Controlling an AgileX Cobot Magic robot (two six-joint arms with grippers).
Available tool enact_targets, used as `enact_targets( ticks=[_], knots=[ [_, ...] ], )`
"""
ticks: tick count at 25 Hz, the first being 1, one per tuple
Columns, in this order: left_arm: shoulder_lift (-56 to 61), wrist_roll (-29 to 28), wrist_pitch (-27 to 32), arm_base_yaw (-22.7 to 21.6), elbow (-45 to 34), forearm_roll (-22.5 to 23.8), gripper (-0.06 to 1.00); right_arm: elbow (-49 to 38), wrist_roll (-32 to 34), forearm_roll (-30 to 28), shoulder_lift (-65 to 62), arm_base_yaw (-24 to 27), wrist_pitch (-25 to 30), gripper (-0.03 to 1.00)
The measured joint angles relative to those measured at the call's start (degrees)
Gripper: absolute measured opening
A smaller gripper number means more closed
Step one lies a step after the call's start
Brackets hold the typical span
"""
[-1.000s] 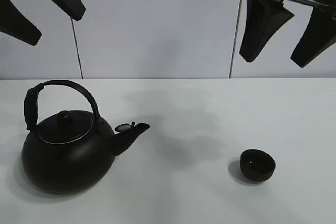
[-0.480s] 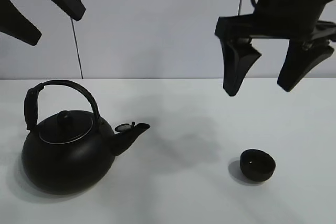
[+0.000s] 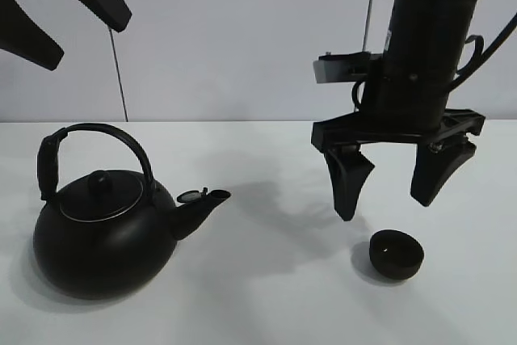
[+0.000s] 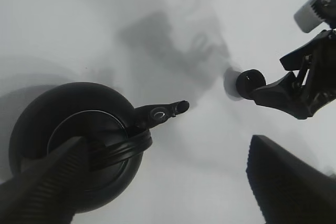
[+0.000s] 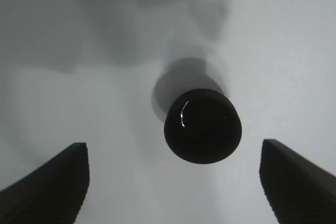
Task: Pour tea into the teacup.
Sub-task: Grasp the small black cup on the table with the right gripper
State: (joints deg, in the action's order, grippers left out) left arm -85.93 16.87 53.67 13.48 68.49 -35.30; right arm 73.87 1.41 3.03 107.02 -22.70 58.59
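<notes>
The small matte-black teacup (image 3: pixel 397 254) stands on the white table at the front right; it also shows in the right wrist view (image 5: pixel 203 125) and the left wrist view (image 4: pixel 250 83). My right gripper (image 3: pixel 392 193) hangs open and empty just above the cup, fingers pointing down on either side of it. The big black kettle (image 3: pixel 102 232) with arched handle stands at the left, spout toward the cup, and shows in the left wrist view (image 4: pixel 79 145). My left gripper (image 3: pixel 65 14) is open and empty, high above the kettle.
The white table (image 3: pixel 266 296) runs the full width, with a pale panelled wall (image 3: pixel 242 38) behind it. The right arm's shadow falls on the table between kettle and cup.
My right gripper has come down from the upper right and moved left, now hanging just above the teacup. The left gripper, kettle and cup have not moved.
</notes>
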Motion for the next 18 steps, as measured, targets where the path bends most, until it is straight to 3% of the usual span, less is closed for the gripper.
enact_targets(
  ticks=[8,18],
  knots=[
    [0.0,0.0,0.0,0.0,0.0,0.0,0.59,-0.1,-0.8,-1.2,3.2,0.0,-0.4,0.61],
    [0.0,0.0,0.0,0.0,0.0,0.0,0.59,-5.6,-0.5,-1.0,3.9,0.0,-6.6,0.61]
  ],
)
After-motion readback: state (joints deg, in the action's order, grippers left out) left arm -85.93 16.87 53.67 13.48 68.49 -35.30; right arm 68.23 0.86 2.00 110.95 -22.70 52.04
